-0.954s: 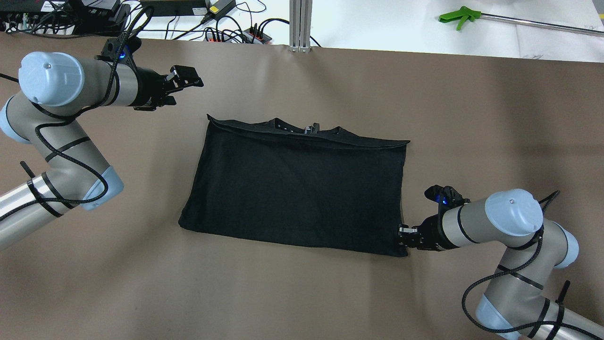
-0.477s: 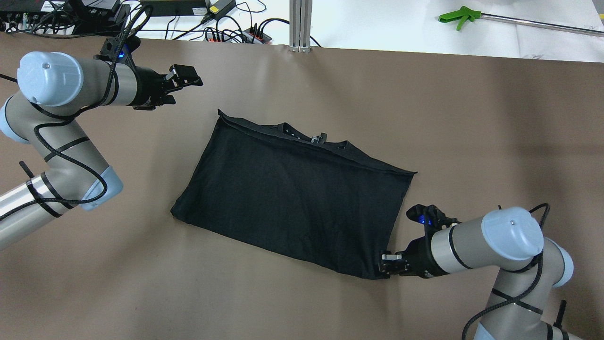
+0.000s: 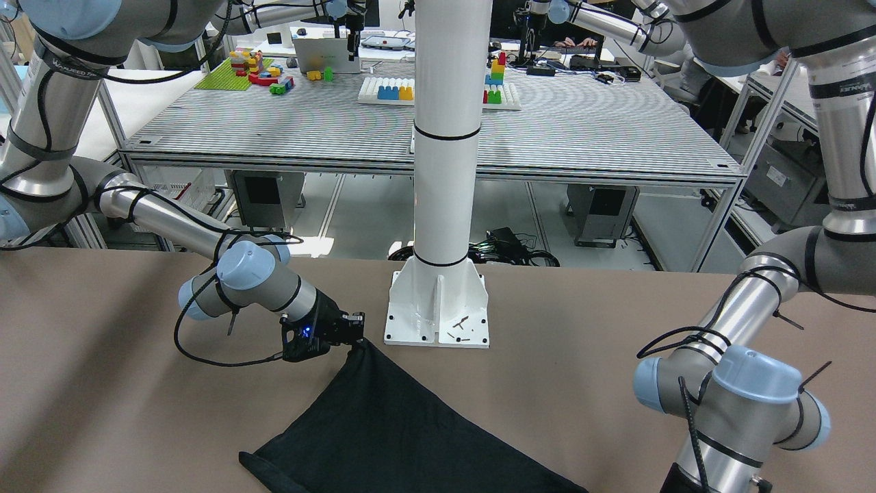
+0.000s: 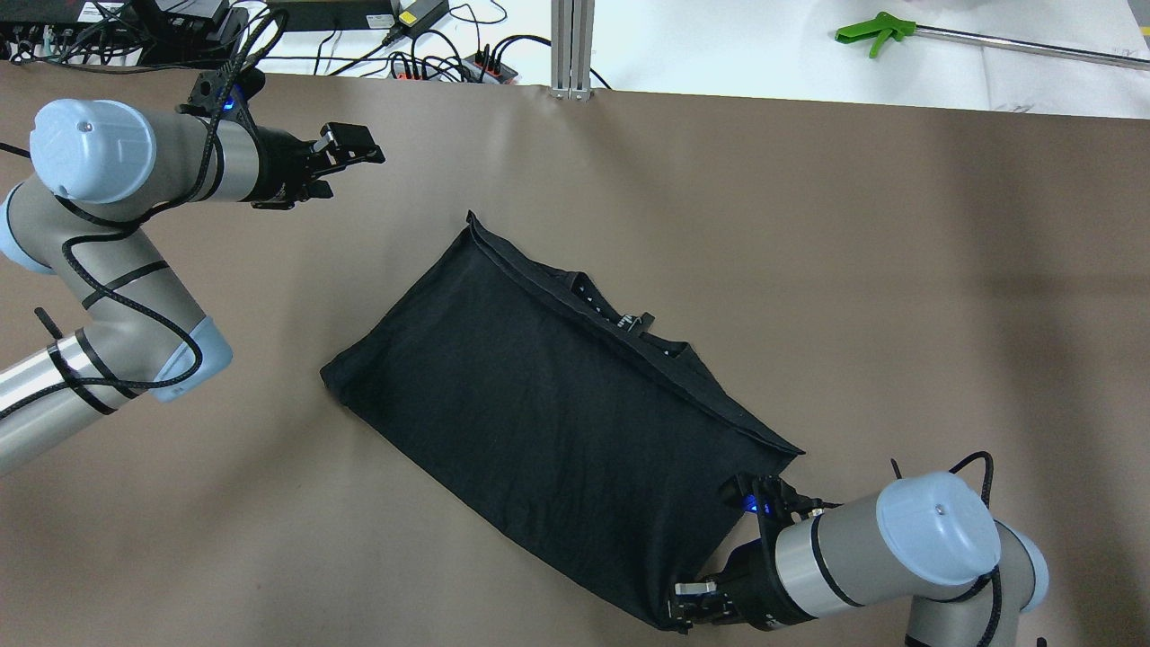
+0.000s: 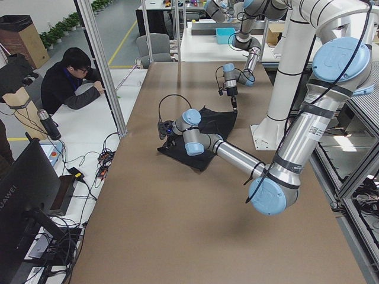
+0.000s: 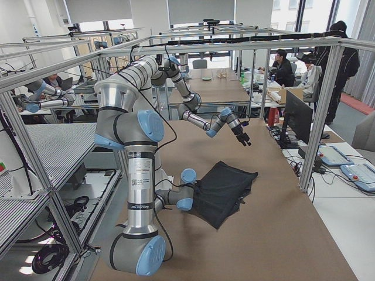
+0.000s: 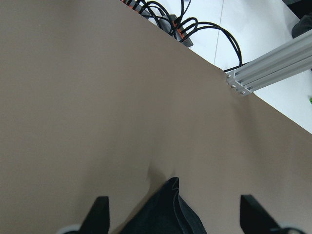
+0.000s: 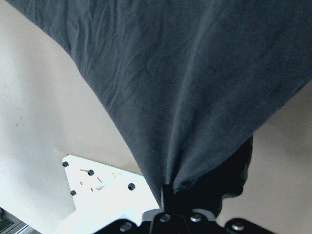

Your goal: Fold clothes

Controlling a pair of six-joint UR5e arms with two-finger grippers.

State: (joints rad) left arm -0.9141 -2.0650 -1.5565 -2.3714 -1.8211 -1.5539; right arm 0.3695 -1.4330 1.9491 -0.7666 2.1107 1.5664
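Right pincer point(image 4: 680, 620) tight on garment point(image 4: 557, 395) corner, pinch plainest wrist-side

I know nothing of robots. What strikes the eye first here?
A black garment lies askew in the middle of the brown table, one corner pinched in the right pincer. The left pincer hangs open above bare table off the garment's far corner. A tall white pillar stands at the table's edge between the arms.

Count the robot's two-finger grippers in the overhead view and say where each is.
2. The left gripper hovers open above the brown table at far left, clear of the black fabric garment; the right gripper is shut on the garment's near right corner. Neither is hidden.
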